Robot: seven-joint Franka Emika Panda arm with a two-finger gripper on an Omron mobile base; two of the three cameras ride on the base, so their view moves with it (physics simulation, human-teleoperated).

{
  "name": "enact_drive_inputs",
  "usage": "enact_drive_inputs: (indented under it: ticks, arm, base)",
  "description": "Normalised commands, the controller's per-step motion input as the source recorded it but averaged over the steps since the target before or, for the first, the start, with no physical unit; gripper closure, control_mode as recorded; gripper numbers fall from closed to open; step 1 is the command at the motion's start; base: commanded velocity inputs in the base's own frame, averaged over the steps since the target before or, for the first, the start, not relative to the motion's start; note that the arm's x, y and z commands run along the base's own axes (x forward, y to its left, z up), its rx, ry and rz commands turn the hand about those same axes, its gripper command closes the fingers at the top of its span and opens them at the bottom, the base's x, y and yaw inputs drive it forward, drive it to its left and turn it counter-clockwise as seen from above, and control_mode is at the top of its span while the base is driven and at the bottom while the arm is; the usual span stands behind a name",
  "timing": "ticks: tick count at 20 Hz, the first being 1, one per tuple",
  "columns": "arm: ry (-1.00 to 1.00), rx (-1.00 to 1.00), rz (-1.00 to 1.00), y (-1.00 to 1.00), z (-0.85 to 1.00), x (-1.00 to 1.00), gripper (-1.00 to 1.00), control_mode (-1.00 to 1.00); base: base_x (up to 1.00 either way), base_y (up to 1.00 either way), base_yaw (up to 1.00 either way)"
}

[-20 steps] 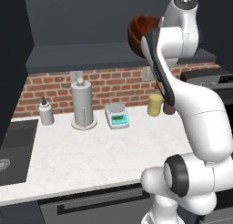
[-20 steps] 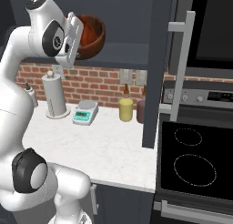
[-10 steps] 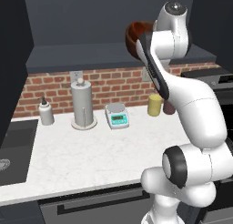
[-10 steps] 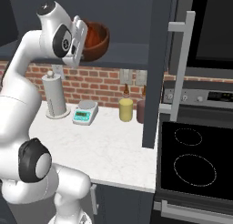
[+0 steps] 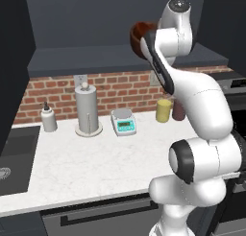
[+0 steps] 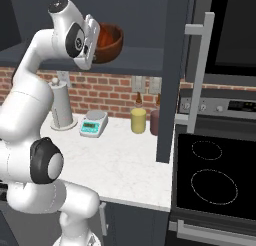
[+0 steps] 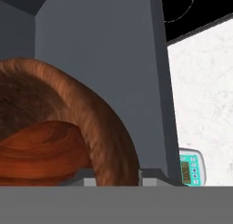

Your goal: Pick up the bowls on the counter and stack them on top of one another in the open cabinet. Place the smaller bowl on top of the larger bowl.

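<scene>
The larger bowl (image 6: 111, 46), deep brown wood, sits at shelf height in the open cabinet (image 6: 145, 55), above the counter (image 6: 125, 160). My gripper (image 6: 93, 40) is at its near rim, and in the hand view the bowl's thick wall (image 7: 113, 145) runs between my gripper's (image 7: 114, 174) fingertips. From the left, the bowl (image 5: 139, 34) peeks out behind my hand over the shelf (image 5: 96, 55). Inside it lies a glossy red-orange wooden surface (image 7: 41, 155), which looks like the smaller bowl nested in it.
On the counter (image 5: 96, 158) along the brick wall stand a soap bottle (image 5: 48, 120), a paper towel holder (image 5: 88, 110), a kitchen scale (image 5: 124, 122), a yellow cup (image 5: 164, 110) and a dark cup (image 5: 178, 110). A sink (image 5: 14, 153) lies left, the black stovetop (image 6: 215, 175) right. A tall dark panel (image 6: 172, 75) bounds the cabinet's right side.
My hand has carried the bowl a little further right and down into the cabinet, and the arm's upper joints have swung round. The things on the counter have stayed put.
</scene>
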Motion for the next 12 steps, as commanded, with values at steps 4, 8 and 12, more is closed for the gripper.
enact_drive_inputs:
  ticks: [4,8,12]
  arm:
    - [-0.14,0.00,0.00,0.02,-0.23,0.18,-1.00,-1.00]
    - [-0.28,0.00,0.00,0.04,-0.12,0.00,-1.00,-1.00]
    - [-0.37,0.00,0.00,0.03,-0.06,0.00,-1.00,-1.00]
  base:
    - [0.00,0.00,0.00]
    - [0.00,0.00,0.00]
    - [0.00,0.00,0.00]
